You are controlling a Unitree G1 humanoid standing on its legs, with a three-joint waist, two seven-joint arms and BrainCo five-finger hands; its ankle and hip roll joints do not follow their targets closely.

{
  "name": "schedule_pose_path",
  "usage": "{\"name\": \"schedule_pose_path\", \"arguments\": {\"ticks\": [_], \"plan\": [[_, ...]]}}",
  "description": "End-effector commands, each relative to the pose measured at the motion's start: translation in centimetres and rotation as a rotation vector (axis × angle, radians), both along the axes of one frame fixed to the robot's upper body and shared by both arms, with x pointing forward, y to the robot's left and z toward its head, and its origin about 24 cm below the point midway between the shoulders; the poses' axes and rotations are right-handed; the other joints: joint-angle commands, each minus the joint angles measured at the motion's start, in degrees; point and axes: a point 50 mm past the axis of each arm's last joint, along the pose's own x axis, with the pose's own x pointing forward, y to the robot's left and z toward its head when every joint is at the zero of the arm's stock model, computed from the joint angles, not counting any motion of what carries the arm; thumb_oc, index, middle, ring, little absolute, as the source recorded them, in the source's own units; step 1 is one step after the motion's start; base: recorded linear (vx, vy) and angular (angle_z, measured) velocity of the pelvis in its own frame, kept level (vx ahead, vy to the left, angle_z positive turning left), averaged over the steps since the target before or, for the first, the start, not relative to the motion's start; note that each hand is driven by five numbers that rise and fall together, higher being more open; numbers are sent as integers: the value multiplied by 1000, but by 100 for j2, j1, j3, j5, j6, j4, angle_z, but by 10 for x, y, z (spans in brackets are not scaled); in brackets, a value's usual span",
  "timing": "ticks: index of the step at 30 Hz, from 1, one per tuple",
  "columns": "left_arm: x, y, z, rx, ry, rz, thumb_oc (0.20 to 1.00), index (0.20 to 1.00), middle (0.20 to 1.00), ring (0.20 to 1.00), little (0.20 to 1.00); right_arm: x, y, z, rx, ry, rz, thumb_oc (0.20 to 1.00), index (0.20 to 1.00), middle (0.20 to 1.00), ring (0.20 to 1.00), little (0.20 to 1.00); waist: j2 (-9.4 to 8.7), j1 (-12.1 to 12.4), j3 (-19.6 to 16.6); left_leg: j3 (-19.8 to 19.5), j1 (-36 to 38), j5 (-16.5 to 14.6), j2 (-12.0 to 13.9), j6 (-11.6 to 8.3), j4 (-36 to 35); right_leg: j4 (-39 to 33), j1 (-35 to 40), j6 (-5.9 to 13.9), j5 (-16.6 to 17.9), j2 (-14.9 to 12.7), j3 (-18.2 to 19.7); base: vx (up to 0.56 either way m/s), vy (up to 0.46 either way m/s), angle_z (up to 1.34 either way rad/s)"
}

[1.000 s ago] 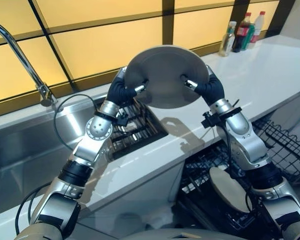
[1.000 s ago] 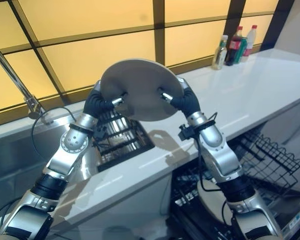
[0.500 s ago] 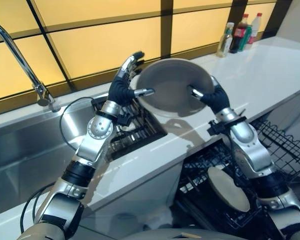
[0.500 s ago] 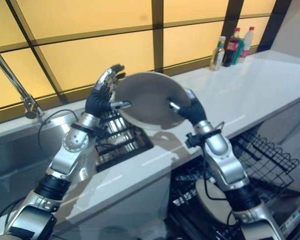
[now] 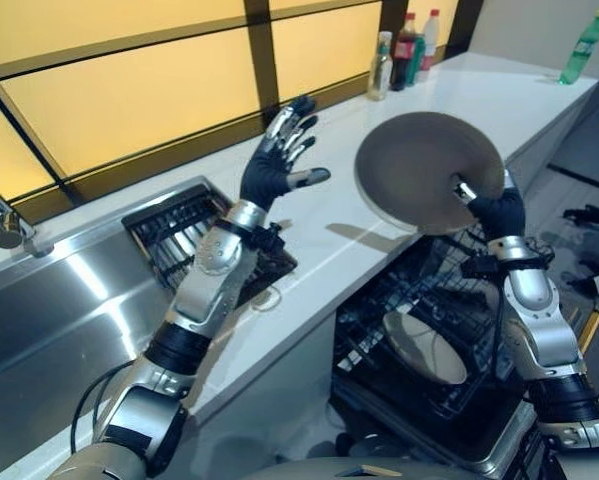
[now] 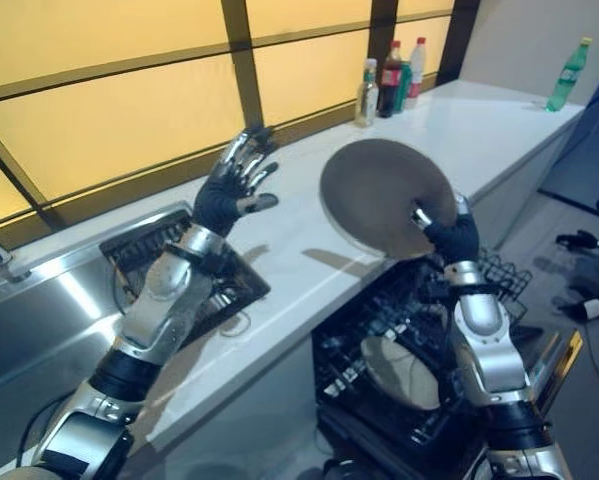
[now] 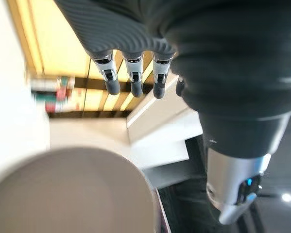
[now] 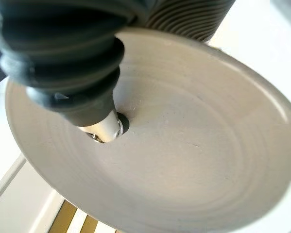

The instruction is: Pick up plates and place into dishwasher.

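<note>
Grey plate (image 5: 427,172) is now gripped by the right hand (image 5: 497,210) alone, thumb pressed on its face, fingers curled behind the rim, held tilted at right of centre in the eye views. A second ago it was carried between both hands over the sink rack (image 5: 194,232); since then it has been handed off and swung right, and is now held above the open dishwasher rack (image 5: 434,330) at lower right. Left hand (image 5: 279,160) is released, fingers spread and empty, raised over the counter (image 5: 349,215) at upper centre. One plate (image 5: 424,347) is already seated in the rack. Transfer is judged done; what remains is lowering into a free slot. Single-hand pinch, so slip risk is noted.
</note>
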Motion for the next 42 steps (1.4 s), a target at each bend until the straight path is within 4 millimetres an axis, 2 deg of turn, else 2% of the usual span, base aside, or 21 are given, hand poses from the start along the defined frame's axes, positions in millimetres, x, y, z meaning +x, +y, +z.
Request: {"name": "schedule_pose_path", "arguments": {"ticks": [1,6,10,21,27,34,42], "plan": [[-14,-17,16,-53,-61,-132,1000,1000,1000,1000,1000,-8,-10,18,22,-141,-75,200,200,200,200,200,-45,-67,-133,-318,-382,-335,-46,387,401,680,-211,577,142,-184,96,-13,-10,-13],[-25,-18,6,-71,-46,-165,1000,1000,1000,1000,1000,-15,-17,6,32,-101,-117,200,200,200,200,200,-43,-143,-68,-175,-383,-414,-64,435,506,720,-280,606,193,-185,194,-18,0,-15],[-29,-24,1,-78,-25,-184,1000,1000,1000,1000,1000,-16,-15,1,31,-80,-121,200,200,200,200,200,-69,-208,-10,-60,-373,-460,-61,452,575,713,-335,647,258,-195,246,-36,-6,-10],[-24,-35,0,-105,42,-183,1000,1000,1000,1000,1000,-14,-18,-1,-20,-71,-164,200,200,200,200,200,-116,-404,46,155,-322,-606,-54,504,685,751,-519,701,518,-247,300,-32,9,-10],[-26,-46,-19,-167,180,-255,1000,1000,1000,1000,1000,-8,-24,-9,-72,-32,-268,200,200,200,200,200,-165,-441,67,226,-350,-748,-35,549,867,829,-635,695,629,-312,255,6,-12,-1],[-47,-51,-50,-115,262,-370,1000,1000,1000,1000,1000,-6,-43,-20,-197,31,-419,200,200,200,200,200,-210,-348,189,238,-555,-900,1,605,1235,895,-760,672,672,-420,182,16,-52,0],[-69,-46,-73,-73,349,-474,1000,1000,1000,1000,1000,-11,-71,-26,-231,104,-554,200,200,200,200,200,-220,-49,399,0,-999,-1024,5,607,1790,954,-831,565,632,-572,97,34,-78,13]]}}
